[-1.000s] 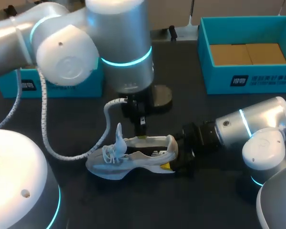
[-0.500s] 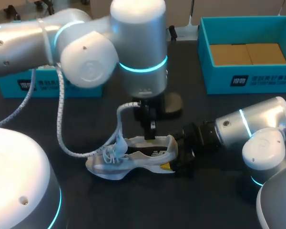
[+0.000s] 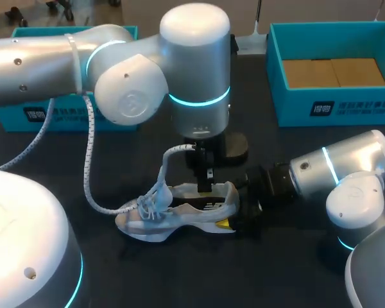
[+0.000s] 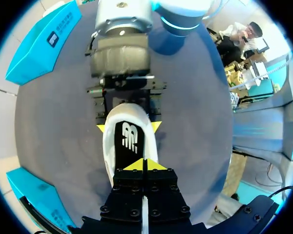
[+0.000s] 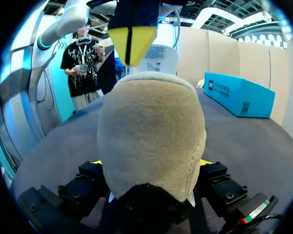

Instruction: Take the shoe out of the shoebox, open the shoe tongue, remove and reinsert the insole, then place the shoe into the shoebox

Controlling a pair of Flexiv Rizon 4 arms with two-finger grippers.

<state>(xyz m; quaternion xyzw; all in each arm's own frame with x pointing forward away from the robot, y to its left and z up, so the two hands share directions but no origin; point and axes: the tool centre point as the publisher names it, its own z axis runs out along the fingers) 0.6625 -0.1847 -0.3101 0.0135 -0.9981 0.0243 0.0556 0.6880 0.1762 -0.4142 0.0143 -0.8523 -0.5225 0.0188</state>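
Shoebox [image 3: 333, 106] held no shoe and sat well apart from the shoe [image 3: 179, 215], which lay on the table [image 3: 289, 276]; taking it out was done. Right gripper [image 3: 234, 218] clamped the shoe's heel from both sides. Left gripper [image 3: 205, 187] hung over the shoe's opening, tips pressed together, seemingly empty. Tongue [image 3: 160, 181] stood up, open. Insole [image 4: 129, 141] looked seated inside; removal, refit and reboxing left. Shoe was white mesh with a tan heel lining.

in the right wrist view the shoe's [image 5: 151, 141] heel fills the middle, hiding its whole front and all but slivers of the right gripper's yellow pads. in the head view the left arm [image 3: 179, 70] covers much of the second teal box [image 3: 32, 115], and the shoebox [image 3: 337, 106] is cut off at the edge.
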